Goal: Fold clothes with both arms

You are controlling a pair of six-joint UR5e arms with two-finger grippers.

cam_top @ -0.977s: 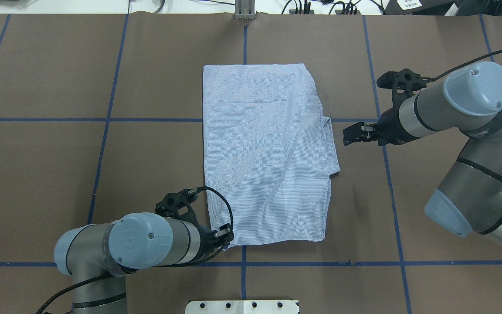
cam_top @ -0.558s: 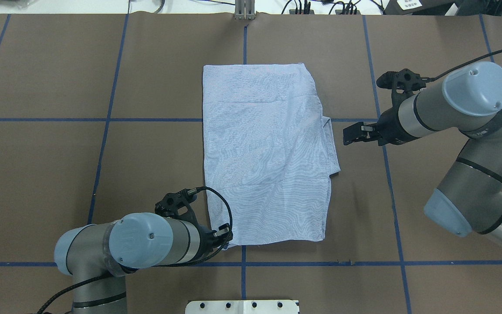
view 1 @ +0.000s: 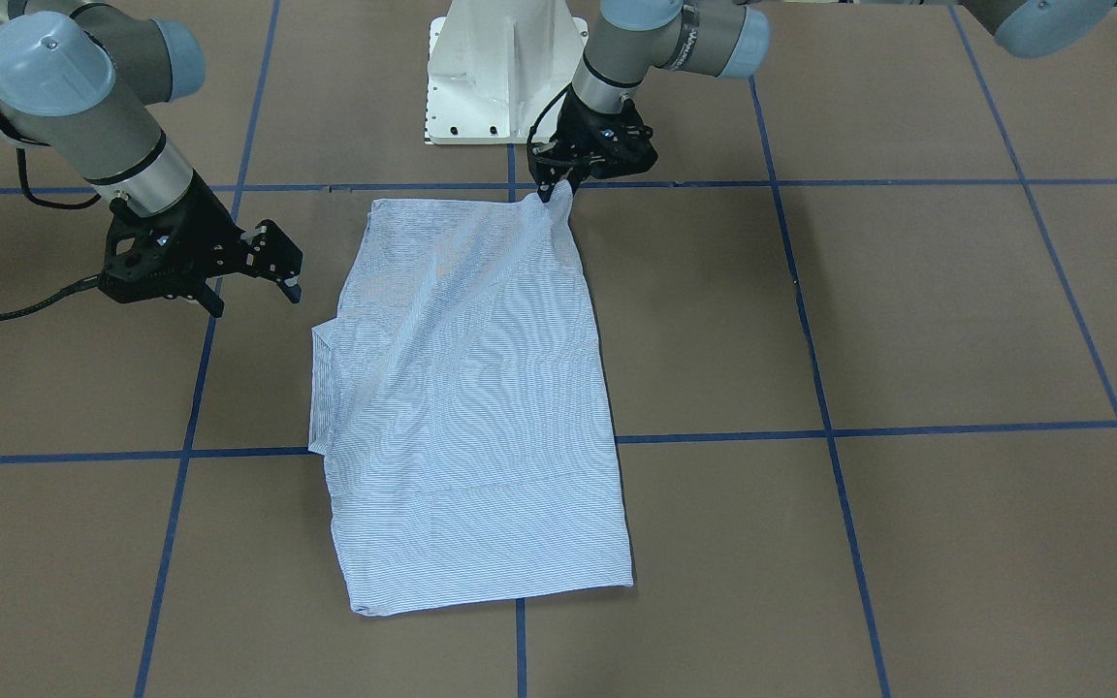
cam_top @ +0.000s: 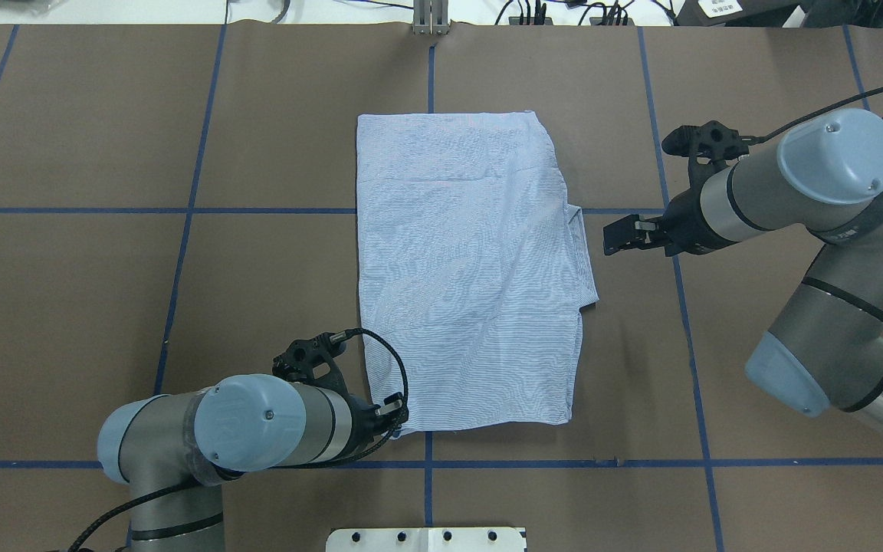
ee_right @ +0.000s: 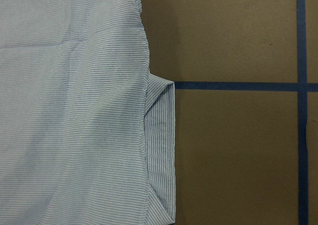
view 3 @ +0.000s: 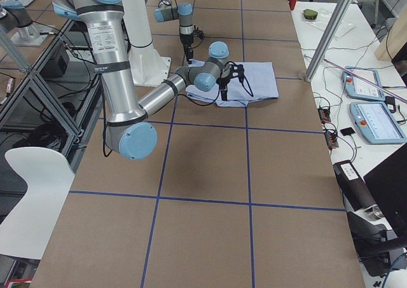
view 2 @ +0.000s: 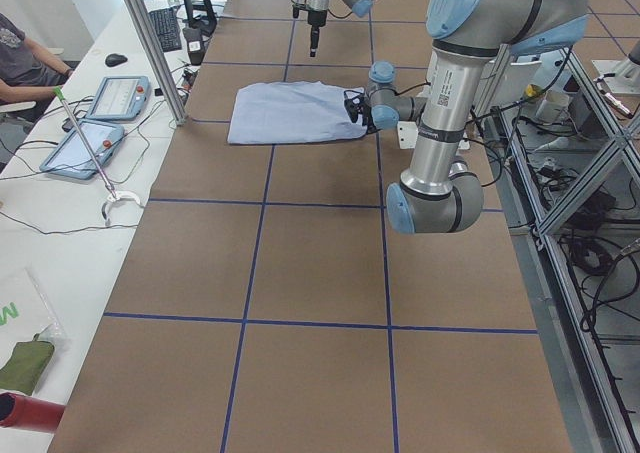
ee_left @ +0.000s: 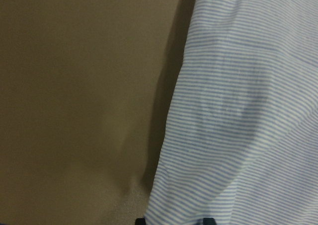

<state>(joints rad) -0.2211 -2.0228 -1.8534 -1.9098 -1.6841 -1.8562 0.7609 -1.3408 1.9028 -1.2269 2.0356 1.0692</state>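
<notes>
Open around corner of light blue striped fabric shirt [cam_top: 472, 268]: left black tool [view 1: 556, 186] | right black tool [cam_top: 609, 239]: spread, beside shirt, not touching

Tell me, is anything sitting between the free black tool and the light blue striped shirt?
Nothing visible does. Only bare brown table covering with a blue tape line lies between the open right black tool and the light blue striped shirt. The left tool is open around a shirt corner.
</notes>
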